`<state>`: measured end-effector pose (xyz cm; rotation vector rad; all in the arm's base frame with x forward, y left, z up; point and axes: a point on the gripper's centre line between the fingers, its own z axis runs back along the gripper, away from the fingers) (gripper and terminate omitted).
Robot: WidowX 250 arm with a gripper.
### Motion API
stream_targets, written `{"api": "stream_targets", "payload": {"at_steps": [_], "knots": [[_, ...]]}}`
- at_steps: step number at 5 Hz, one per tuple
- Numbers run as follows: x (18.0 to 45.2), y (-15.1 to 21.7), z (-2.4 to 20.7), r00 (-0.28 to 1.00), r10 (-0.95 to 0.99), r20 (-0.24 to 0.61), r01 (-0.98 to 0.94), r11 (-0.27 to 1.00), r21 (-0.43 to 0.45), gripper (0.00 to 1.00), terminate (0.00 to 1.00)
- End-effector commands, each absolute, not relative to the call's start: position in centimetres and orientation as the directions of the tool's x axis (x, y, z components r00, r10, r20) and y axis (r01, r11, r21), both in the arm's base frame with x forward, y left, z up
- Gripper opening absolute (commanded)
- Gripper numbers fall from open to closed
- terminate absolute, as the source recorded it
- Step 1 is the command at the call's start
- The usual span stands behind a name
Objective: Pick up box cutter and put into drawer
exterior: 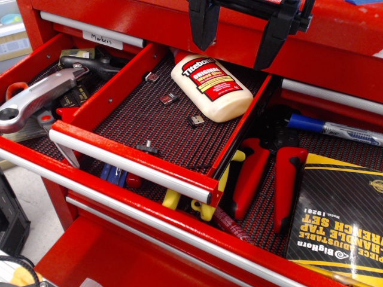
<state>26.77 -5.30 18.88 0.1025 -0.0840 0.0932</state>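
The box cutter (42,95) is a chunky silver-grey knife with a ring-like end. It lies at the far left in the left open drawer (36,60), on top of other tools. My gripper (231,56) hangs at the top of the view with its two black fingers (203,24) spread apart, open and empty. It is above the back of the middle open drawer (131,158), well to the right of the box cutter. Its upper part is cut off by the frame.
A Titebond glue bottle (209,86) and small metal bits (169,97) lie in the middle drawer. The lower drawer holds red-handled pliers (263,173), a blue marker (335,128), a black tap wrench set box (341,215) and yellow-handled tools (203,203).
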Motion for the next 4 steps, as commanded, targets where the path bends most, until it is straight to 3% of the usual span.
{"api": "stream_targets", "payload": {"at_steps": [1,3,4], "knots": [[26.8,-5.3,18.9,0.992,0.089,0.088,-0.097,0.99,0.098,1.0,0.0],[27.0,4.2,18.5,0.998,-0.021,0.067,0.007,0.98,0.198,1.0,0.0],[26.8,8.3,16.3,0.994,-0.056,0.094,0.034,0.975,0.22,1.0,0.0]]}}
